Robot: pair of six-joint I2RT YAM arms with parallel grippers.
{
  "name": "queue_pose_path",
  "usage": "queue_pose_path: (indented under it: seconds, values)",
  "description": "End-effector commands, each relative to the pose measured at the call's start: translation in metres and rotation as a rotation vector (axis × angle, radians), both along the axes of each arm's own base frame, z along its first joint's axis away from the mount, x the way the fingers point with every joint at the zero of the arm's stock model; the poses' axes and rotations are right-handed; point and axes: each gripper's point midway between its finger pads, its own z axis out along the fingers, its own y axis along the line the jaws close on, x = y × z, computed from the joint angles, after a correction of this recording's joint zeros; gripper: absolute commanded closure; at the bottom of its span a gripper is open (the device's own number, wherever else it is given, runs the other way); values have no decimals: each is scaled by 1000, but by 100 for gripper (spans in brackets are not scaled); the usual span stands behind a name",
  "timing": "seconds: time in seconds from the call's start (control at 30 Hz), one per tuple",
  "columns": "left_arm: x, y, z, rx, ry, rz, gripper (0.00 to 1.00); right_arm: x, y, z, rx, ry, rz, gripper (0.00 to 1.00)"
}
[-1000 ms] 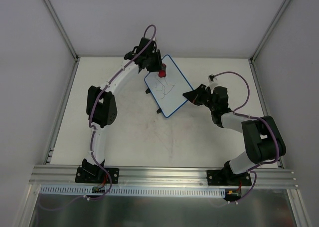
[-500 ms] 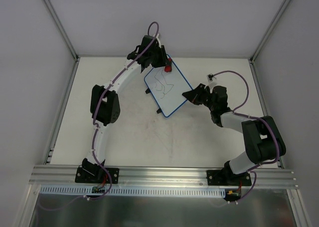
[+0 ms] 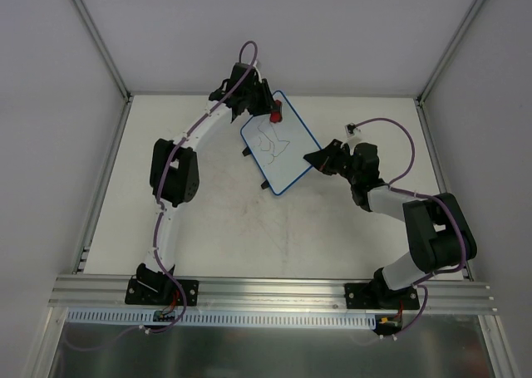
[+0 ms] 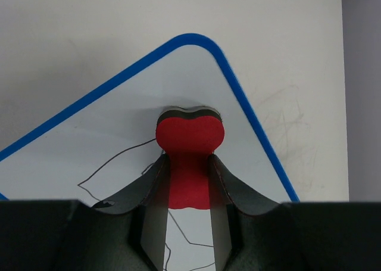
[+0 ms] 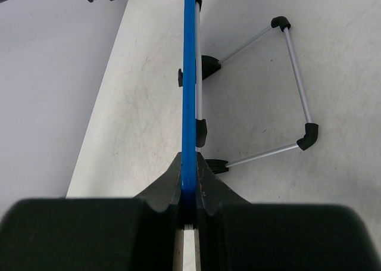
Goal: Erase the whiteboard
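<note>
Left jaws clench one red eraser (image 4: 189, 141) on one whiteboard (image 3: 287, 162); right jaws clamp its edge.

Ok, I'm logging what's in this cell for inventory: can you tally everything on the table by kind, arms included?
whiteboard: 1
red eraser: 1
robot arms: 2 (left arm, right arm)
Total: 4

No readable text, labels, brands or numbers in any view. Only marks are the thin dark scribbles (image 3: 273, 142) on the whiteboard (image 3: 288, 160): loose loops and lines, no letters or digits. The blue rim is plain.
</note>
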Motion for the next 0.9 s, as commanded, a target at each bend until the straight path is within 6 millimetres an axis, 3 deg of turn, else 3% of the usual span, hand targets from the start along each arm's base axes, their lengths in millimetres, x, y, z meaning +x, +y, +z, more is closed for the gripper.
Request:
queue_pose_path:
  seconds: [0.0, 0.2, 0.3, 0.5, 0.87]
  values:
    - [7, 17, -31, -9, 75, 56, 100, -15, 18, 7, -12, -21, 107, 100]
    - [6, 59, -53, 27, 140, 173, 100, -14, 18, 8, -10, -23, 107, 100]
    - [5, 66, -66, 11, 183, 183, 100, -14, 18, 7, -11, -22, 105, 100]
    - [4, 43, -57, -20, 161, 103, 100, -15, 19, 7, -12, -21, 110, 100]
    - [-35, -36, -22, 23, 14, -132, 100, -14, 19, 6, -11, -19, 115, 100]
